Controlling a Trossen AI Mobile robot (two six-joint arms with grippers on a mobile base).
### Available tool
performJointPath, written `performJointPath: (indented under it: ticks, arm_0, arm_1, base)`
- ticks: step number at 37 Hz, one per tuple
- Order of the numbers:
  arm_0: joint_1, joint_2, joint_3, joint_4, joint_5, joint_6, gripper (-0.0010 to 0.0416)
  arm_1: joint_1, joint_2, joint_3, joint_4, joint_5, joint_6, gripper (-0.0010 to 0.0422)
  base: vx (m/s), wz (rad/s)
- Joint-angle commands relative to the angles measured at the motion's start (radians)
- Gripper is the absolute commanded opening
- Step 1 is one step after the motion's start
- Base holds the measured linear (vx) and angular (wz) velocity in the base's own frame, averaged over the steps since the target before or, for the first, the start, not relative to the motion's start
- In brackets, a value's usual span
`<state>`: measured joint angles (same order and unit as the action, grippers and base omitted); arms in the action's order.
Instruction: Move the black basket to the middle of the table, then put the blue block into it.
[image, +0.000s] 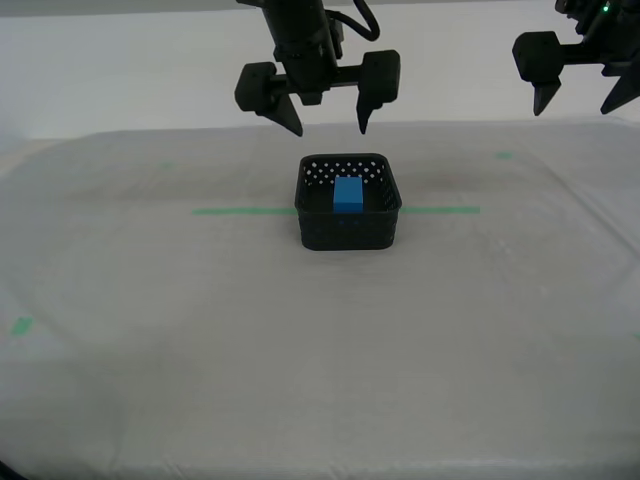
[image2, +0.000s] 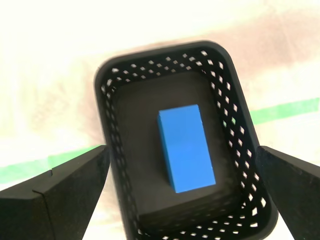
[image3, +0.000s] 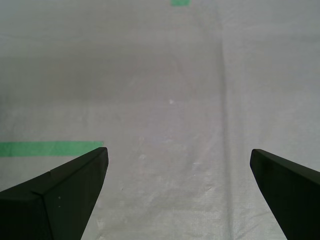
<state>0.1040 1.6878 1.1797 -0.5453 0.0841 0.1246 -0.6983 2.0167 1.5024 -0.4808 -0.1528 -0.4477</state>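
Lying inside the black basket (image: 347, 228), blue block (image: 348, 194), directly below my second pincer (image: 331, 128), jaws apart, empty.

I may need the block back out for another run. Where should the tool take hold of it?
From straight above, a judgement: the blue block lies flat on the floor of the black basket, walls all round. Close on its two long sides, the narrower span, with floor bare beside each. My second gripper hangs open over it.
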Motion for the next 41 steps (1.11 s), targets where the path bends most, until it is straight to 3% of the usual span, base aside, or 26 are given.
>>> performJointPath:
  ticks: [1, 16, 23, 41]
  arm_0:
    - [0.000, 0.000, 0.000, 0.000, 0.003, -0.001, 0.0399]
    - [0.000, 0.000, 0.000, 0.000, 0.003, -0.001, 0.0399]
    - [0.000, 0.000, 0.000, 0.000, 0.003, -0.001, 0.0398]
    - [0.000, 0.000, 0.000, 0.000, 0.003, -0.001, 0.0399]
  arm_1:
    - [0.015, -0.020, -0.010, -0.007, 0.001, 0.007, 0.0401]
    - [0.142, -0.209, -0.226, 0.039, 0.000, 0.019, 0.0401]
    - [0.203, -0.272, -0.288, 0.007, -0.032, 0.033, 0.0401]
    - [0.354, -0.354, -0.310, -0.085, -0.035, 0.139, 0.0401]
  base:
    - [0.000, 0.000]
    - [0.000, 0.000]
    - [0.000, 0.000]
    - [0.000, 0.000]
